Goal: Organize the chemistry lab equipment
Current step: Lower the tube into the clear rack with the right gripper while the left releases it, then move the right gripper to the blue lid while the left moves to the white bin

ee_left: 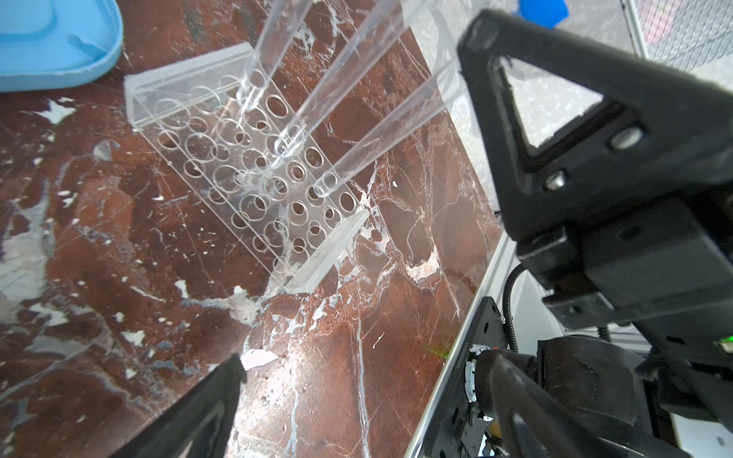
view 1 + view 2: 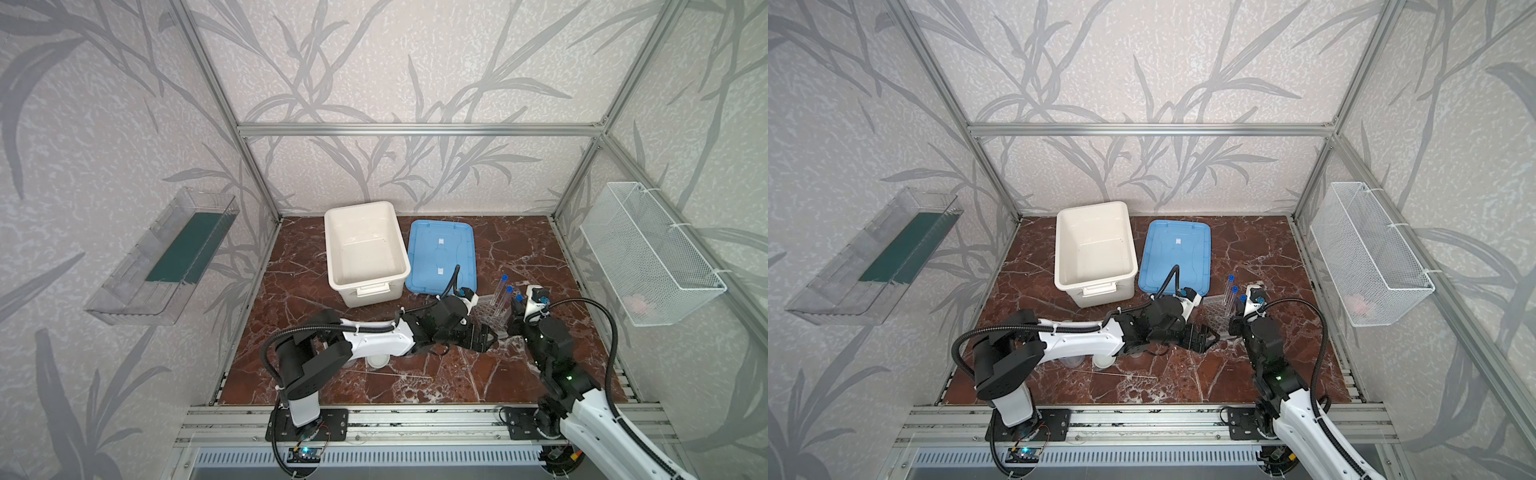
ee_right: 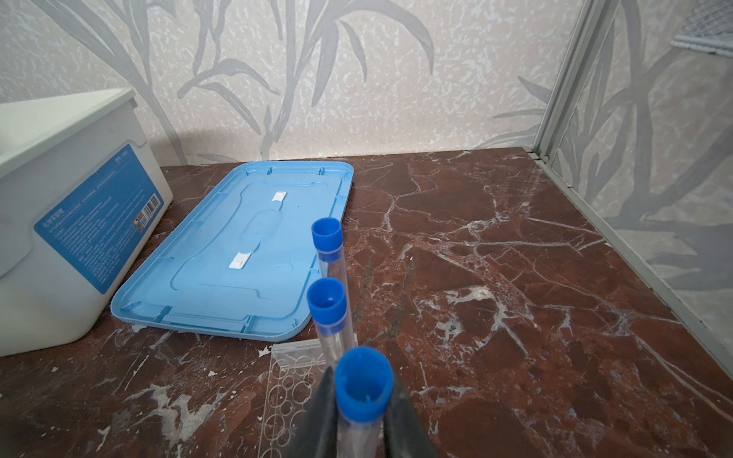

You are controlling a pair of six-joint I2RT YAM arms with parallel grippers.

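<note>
My left gripper (image 2: pixel 487 338) hangs released, jaws wide, just short of the clear flat plastic rack (image 1: pixel 238 166) drilled with round holes. Three long clear tubes with blue caps (image 3: pixel 326 305) lean in it, and the nearest tube (image 3: pixel 364 390) is clamped between my right gripper (image 3: pixel 363 424) — see-through, empty.
</note>
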